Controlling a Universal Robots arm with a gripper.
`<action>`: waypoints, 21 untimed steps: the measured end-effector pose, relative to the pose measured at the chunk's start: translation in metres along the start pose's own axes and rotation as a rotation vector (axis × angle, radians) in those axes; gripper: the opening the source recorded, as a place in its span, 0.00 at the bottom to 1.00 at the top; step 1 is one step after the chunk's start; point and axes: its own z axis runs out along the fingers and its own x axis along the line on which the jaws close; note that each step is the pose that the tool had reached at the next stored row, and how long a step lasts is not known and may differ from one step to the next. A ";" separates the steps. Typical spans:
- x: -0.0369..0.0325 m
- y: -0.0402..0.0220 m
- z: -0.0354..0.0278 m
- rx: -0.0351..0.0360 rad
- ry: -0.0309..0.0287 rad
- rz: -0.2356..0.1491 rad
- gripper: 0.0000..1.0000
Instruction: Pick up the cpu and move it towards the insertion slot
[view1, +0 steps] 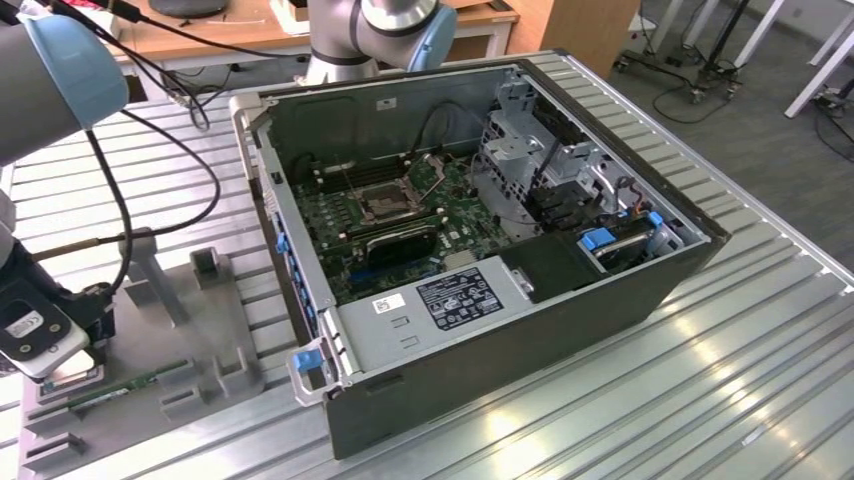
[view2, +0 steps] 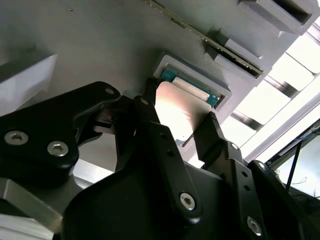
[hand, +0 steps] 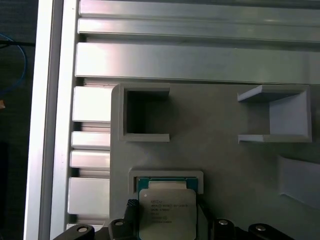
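Note:
The cpu (view2: 177, 107), a flat square chip with a silvery top (hand: 167, 215), lies in a shallow grey pocket of the fixture plate (hand: 220, 160). My gripper (view2: 181, 114) straddles it, with one black finger (view2: 150, 102) at each side edge of the chip; the jaws look shut on it. In the exterior view the gripper (view1: 74, 362) is low over the fixture plate at that view's left. The insertion slot (view1: 387, 203), a silver-framed square socket with a dark centre, sits on the green board inside the open computer case, well away toward that view's right.
The open computer case (view1: 534, 300) stands on a ribbed metal table (view1: 694, 400). A green memory stick (view1: 120, 388) lies in the fixture beside the gripper. Grey posts (view1: 203, 268) and an empty square pocket (hand: 145, 112) rise from the fixture. Black cables (view1: 127, 200) hang from the arm.

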 end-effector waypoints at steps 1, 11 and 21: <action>0.0000 0.0001 -0.0011 0.0000 0.0000 0.000 0.55; 0.0000 0.0007 -0.0167 -0.0013 0.0000 0.000 0.55; 0.0000 0.0013 -0.0314 -0.0027 -0.0002 0.000 0.55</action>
